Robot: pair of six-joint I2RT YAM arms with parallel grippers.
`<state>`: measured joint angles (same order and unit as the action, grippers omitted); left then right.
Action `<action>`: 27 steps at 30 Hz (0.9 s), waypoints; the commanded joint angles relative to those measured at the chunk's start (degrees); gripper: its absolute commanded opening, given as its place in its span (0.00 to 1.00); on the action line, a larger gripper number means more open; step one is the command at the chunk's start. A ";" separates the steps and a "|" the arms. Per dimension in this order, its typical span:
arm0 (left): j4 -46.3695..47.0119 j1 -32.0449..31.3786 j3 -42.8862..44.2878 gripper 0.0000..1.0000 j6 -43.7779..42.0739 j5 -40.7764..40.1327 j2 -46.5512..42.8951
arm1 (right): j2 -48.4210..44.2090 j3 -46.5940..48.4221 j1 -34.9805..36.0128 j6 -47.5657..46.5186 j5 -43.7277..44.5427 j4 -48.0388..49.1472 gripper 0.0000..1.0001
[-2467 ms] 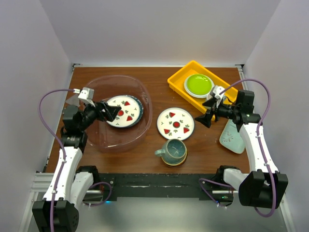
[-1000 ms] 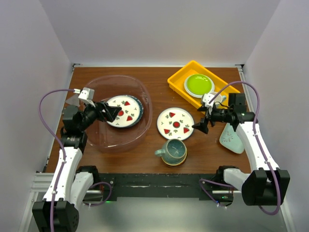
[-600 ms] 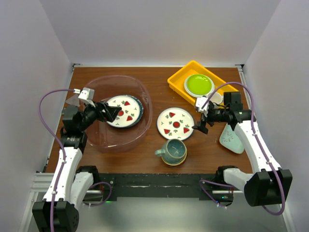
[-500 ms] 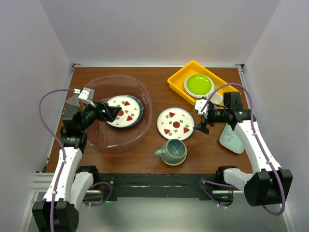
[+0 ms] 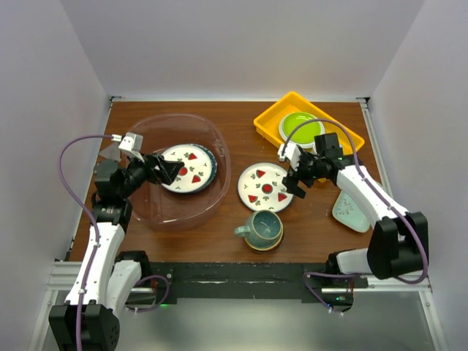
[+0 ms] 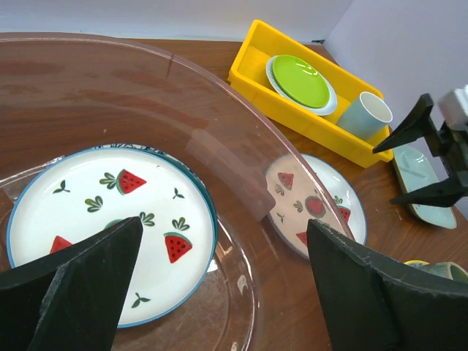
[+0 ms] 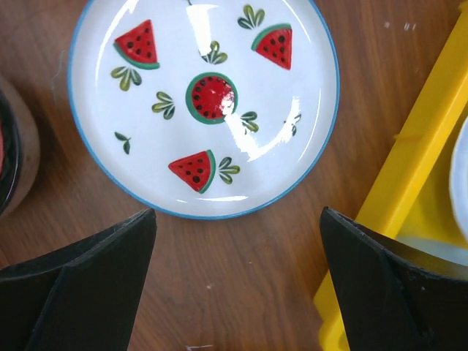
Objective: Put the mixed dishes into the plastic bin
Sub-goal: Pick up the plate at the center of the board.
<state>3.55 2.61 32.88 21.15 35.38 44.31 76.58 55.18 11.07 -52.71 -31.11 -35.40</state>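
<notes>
The plastic bin stands at the left and holds a watermelon plate. High above that plate, my left gripper hangs open and holds nothing; in the left wrist view the left gripper frames the plate and the bin's rim. A second watermelon plate lies on the table. My right gripper hovers open at its right edge; the right wrist view shows the right gripper empty over bare wood beside the plate. A teal mug and a mint dish sit on the table.
A yellow tray at the back right holds a lime-green plate, and a white cup stands by it. The tray's wall runs close to my right fingers. The mug's edge shows at the left.
The right arm has come down toward the right edge of the table plate, still open. The left arm has not moved.
</notes>
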 commanded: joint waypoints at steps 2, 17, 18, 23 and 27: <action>2.07 0.29 -0.28 1.00 -2.07 0.75 -0.55 | 5.24 1.68 1.15 22.19 9.92 7.54 0.89; 2.07 0.29 -0.19 1.00 -2.08 0.84 -0.81 | 18.16 4.06 1.23 34.95 15.47 9.82 0.57; 2.07 0.29 -0.19 1.00 -2.16 0.84 -0.72 | 18.78 4.23 1.23 35.30 15.56 10.00 0.56; 1.99 0.29 -0.19 1.00 -2.16 0.92 -0.90 | 22.29 5.55 1.23 37.06 15.29 10.61 0.56; 1.90 0.29 -0.19 1.00 -2.25 0.92 -0.99 | 24.06 6.08 1.23 38.03 15.03 10.88 0.54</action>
<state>3.53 2.61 32.88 20.32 35.40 44.21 99.18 59.33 12.05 -16.69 -16.51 -26.11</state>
